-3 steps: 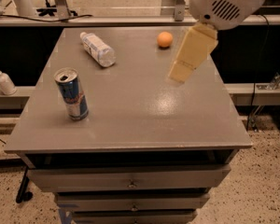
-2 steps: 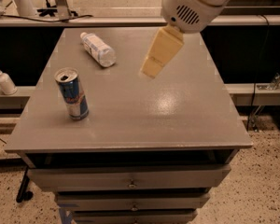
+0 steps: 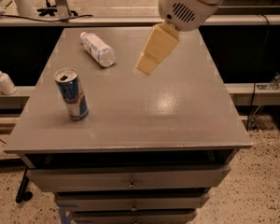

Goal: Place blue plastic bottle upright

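Observation:
The blue plastic bottle (image 3: 99, 49) lies on its side at the back left of the grey table (image 3: 177, 120), white cap pointing to the far left. My gripper (image 3: 144, 68) hangs in the air over the back middle of the table, pointing down and left. It is to the right of the bottle, apart from it, and nothing shows in it.
A blue-and-silver drink can (image 3: 72, 93) stands upright near the table's left front. A white pump dispenser bottle (image 3: 2, 80) sits on a low shelf off the table's left side. Drawers are below the tabletop.
My gripper has moved left across the back of the table toward the bottle. The orange ball seen earlier at the back is now hidden behind my arm.

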`<state>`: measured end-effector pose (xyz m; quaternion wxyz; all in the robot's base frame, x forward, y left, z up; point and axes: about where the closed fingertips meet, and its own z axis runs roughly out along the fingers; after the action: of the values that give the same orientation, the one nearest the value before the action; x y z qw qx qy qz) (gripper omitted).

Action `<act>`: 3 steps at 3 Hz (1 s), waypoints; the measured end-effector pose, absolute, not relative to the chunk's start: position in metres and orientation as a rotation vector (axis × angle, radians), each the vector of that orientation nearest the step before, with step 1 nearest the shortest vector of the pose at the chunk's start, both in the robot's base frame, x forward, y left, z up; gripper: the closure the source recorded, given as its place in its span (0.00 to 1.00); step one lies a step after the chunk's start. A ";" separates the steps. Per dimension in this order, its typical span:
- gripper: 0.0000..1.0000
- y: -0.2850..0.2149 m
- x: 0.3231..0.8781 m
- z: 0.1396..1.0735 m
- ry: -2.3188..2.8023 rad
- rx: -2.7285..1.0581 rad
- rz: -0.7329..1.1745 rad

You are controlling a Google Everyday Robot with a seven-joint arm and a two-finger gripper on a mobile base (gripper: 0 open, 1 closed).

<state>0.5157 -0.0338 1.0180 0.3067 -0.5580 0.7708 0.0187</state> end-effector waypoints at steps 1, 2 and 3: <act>0.00 -0.007 0.555 1.021 2.007 -1.421 0.076; 0.00 0.023 0.613 1.018 2.011 -1.363 0.092; 0.00 0.055 0.667 1.006 2.040 -1.299 0.131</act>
<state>0.6671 0.0552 1.0064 0.3519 -0.5020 0.7884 0.0507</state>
